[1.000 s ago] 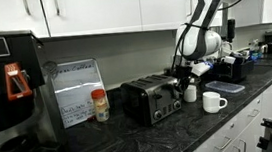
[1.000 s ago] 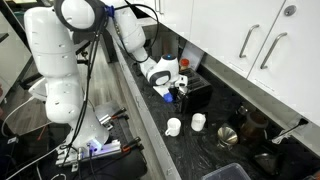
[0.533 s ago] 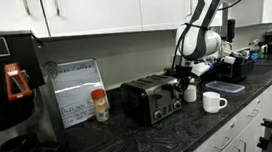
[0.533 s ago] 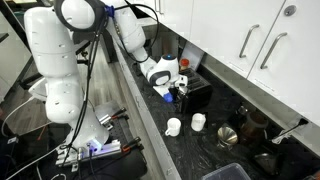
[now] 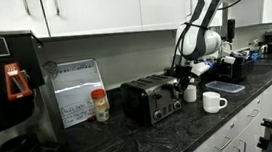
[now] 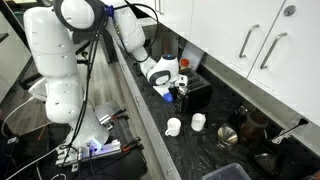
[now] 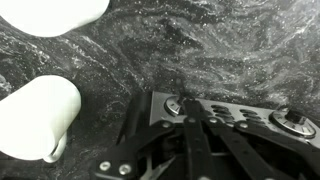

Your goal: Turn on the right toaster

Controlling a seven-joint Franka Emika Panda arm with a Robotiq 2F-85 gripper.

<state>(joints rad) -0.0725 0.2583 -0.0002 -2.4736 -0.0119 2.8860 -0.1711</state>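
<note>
The right toaster (image 5: 150, 98) is a wide dark box with a shiny silver front and stands on the black marbled counter; it also shows in an exterior view (image 6: 193, 93). In the wrist view its silver front (image 7: 225, 112) shows knobs at both ends and slots between them. My gripper (image 5: 181, 78) hangs at the toaster's end by its front, and it also shows in an exterior view (image 6: 173, 91). In the wrist view the fingers (image 7: 186, 102) are pressed together, their tips right by the left knob. Whether they touch a lever is hidden.
Two white mugs (image 5: 214, 101) (image 5: 190, 93) stand close to the gripper, also in the wrist view (image 7: 35, 116). A low black appliance (image 5: 228, 70) is behind them. A spice jar (image 5: 100, 105), a sign (image 5: 75, 90) and a coffee machine (image 5: 8, 98) stand beyond the toaster.
</note>
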